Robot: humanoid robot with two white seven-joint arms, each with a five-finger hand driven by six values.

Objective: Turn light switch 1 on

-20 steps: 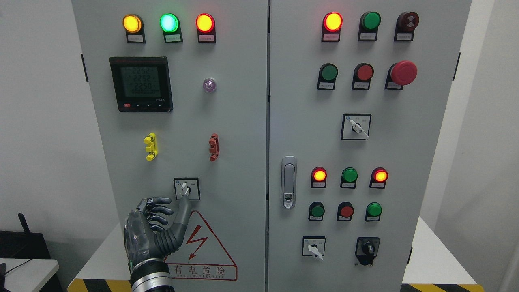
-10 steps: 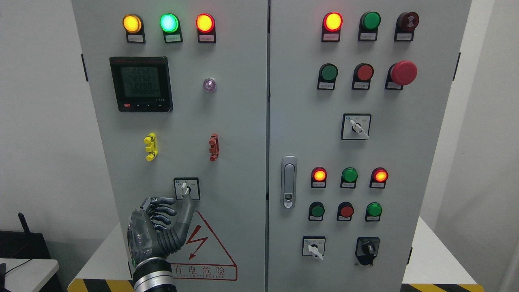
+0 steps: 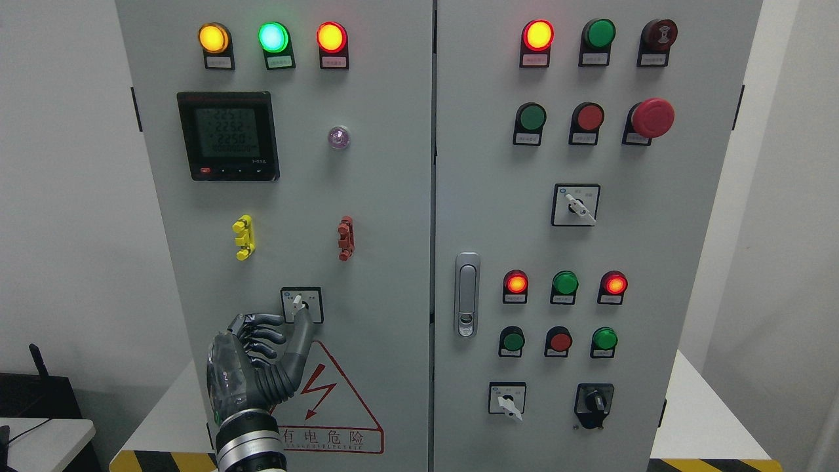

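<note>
A small rotary selector switch [image 3: 300, 303] with a white knob sits in a black-framed plate low on the left cabinet door [image 3: 367, 196]. My left hand [image 3: 278, 331] comes up from the bottom edge just below it. One long finger [image 3: 300, 334] points up, and its tip touches the lower right of the knob. The other fingers [image 3: 259, 334] are curled toward the palm and hold nothing. The knob leans slightly left of upright. My right hand does not show.
Above the switch are yellow [image 3: 243, 237] and red [image 3: 345, 238] clips, a digital meter [image 3: 228, 136] and three lit lamps. The right door carries several buttons, lamps, a red emergency stop [image 3: 651, 118], three more selectors and a latch handle [image 3: 466, 294]. A warning triangle [image 3: 328, 393] sits beside my wrist.
My left hand has crept up and a little to the right, bringing the raised fingertip closer against the knob. The knob's angle looks about the same.
</note>
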